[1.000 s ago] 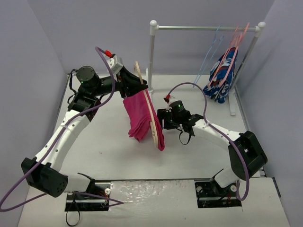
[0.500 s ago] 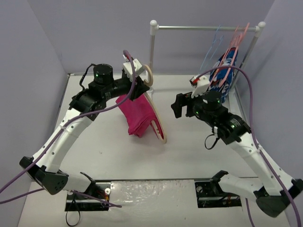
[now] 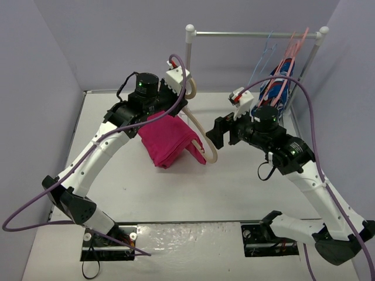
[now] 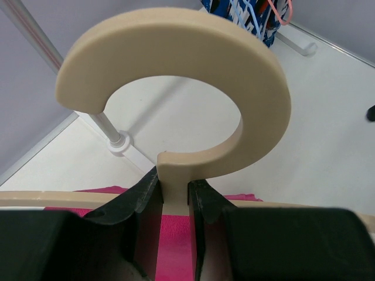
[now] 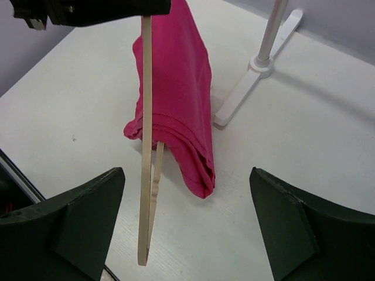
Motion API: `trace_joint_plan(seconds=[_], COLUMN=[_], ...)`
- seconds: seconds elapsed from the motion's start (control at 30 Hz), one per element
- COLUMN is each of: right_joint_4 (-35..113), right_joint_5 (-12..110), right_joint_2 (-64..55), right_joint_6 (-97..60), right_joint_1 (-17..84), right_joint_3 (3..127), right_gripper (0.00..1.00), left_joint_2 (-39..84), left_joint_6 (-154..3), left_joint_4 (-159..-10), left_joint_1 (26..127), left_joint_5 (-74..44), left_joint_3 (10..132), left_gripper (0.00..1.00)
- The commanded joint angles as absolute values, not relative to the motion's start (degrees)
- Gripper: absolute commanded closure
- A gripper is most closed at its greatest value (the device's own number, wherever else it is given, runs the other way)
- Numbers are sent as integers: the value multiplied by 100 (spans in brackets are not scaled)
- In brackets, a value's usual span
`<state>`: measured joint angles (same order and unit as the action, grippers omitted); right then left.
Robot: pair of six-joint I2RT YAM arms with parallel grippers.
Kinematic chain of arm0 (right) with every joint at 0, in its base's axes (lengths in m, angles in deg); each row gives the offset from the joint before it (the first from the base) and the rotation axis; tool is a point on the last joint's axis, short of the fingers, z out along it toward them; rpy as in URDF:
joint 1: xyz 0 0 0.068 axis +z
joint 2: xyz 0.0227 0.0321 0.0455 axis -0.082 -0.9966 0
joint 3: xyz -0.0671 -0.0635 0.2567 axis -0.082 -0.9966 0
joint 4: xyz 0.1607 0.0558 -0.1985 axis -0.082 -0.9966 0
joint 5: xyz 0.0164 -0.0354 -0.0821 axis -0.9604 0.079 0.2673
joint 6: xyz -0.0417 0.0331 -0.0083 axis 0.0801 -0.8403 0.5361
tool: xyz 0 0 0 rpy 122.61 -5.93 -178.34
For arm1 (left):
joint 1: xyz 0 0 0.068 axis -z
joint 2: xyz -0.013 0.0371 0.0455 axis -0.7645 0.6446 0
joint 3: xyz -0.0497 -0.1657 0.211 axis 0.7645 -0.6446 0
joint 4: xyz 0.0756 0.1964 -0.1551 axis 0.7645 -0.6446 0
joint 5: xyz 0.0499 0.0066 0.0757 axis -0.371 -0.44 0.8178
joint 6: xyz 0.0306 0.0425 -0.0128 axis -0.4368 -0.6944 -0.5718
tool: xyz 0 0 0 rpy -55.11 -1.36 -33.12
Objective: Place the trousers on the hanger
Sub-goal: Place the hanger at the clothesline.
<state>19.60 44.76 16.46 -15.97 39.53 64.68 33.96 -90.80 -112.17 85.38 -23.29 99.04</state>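
White table [image 3: 146,193] with a rack [image 3: 252,35] at the back. Trousers [image 3: 167,140] hang draped over the hanger [image 3: 208,149], whose long axis runs steeply, one end down. Left gripper [image 4: 174,202] clamps the hanger's neck under the hook. Right gripper [image 3: 217,133], jaws wide and empty, faces the hanger from just to its right.

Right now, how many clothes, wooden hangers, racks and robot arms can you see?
2 clothes: pink trousers and blue patterned garment
1 wooden hanger
1 rack
2 robot arms: left arm and right arm
Total: 6
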Motion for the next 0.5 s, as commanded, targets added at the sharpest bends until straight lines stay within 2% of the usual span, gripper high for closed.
trace_joint_plan(seconds=[0.0,0.2,0.33,0.47], right_joint_4=[2296,2395,2458,2486], right_joint_5=[4108,4292,4369,4417], right_joint_2=[1226,747,557,439], right_joint_6=[-1476,-1468,-1409,-1409], right_joint_1=[3986,4197,4256,4328], right_joint_3=[6774,7117,7293,7438], right_gripper=[16,24,34,48], left_joint_2=[3241,3499,3671,3814], left_joint_6=[-8964,-8858,-8866,-8834], left_joint_4=[-10459,-10459,-10569,-10627], left_joint_1=[8716,8879,8972,9038], left_joint_5=[-2045,-2010,-1974,-1892], left_joint_3=[10724,11142,11466,11635], left_gripper=[100,100,100,100])
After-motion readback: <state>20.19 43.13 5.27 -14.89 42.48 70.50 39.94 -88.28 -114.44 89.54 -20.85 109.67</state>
